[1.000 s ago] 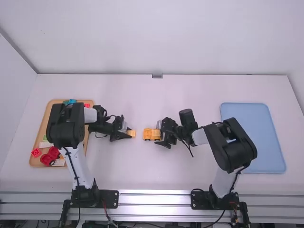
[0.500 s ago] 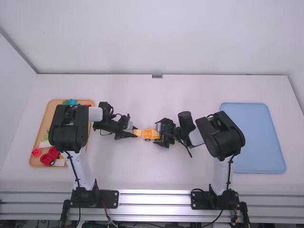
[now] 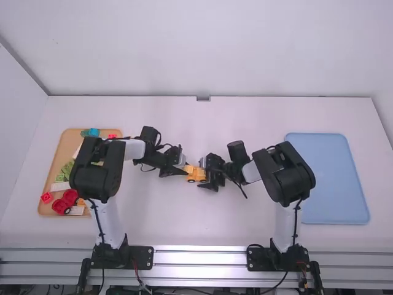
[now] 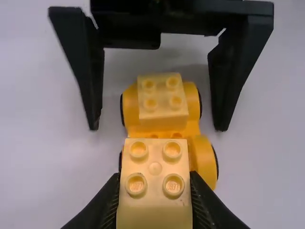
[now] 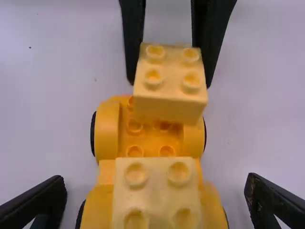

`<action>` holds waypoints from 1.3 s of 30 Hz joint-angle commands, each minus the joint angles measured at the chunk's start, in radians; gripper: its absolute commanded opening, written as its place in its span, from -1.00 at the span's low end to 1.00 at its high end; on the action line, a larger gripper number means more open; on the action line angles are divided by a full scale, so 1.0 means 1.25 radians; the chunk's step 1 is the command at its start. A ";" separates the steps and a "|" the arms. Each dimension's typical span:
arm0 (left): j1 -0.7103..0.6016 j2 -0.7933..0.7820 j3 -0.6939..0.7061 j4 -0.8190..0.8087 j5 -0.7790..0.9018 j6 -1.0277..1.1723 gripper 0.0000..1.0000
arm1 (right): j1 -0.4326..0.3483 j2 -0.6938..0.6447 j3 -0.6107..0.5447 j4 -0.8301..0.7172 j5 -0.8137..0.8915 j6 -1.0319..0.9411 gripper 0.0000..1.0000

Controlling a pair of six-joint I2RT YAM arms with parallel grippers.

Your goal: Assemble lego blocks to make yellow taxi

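While the left gripper (image 4: 154, 177) is keeping its jaws closed on the sides of a pale yellow block (image 4: 155, 210), that block is hanging over the bare studs of the chassis (image 5: 107, 131); whether it is touching, I cannot tell. The chassis is sitting wheels down on the counter (image 3: 166, 221), between the arms. Beyond the held block, a second block (image 4: 162, 95) is resting on the chassis, and the right gripper (image 5: 157, 188) is standing with its jaws spread around that end, gripping nothing.

The block is probably going to be light, stiff and slick, so a low hold on its flat sides is suiting it, studs left free for pressing. The chassis is likely wanting a brace at its sides, since wheels are inviting it to roll.

Farther out, the wooden tray (image 3: 57, 160) is holding spare blocks.
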State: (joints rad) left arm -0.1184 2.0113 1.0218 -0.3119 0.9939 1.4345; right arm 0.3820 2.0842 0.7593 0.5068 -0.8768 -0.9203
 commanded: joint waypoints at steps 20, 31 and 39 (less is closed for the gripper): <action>-0.028 -0.034 -0.071 0.208 0.006 -0.208 -0.96 | -0.003 0.018 0.021 -0.050 -0.033 -0.067 0.47; -0.036 -0.118 -0.080 0.131 -0.031 -0.214 -0.96 | -0.003 0.018 0.021 -0.055 0.002 -0.057 0.23; -0.037 -0.117 -0.149 0.299 -0.044 -0.323 -0.96 | -0.002 0.018 0.020 -0.030 0.008 0.007 -0.04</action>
State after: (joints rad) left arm -0.1596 1.8771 0.8581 0.0444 0.9340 1.1072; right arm 0.3824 2.0869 0.7734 0.4671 -0.8864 -0.9577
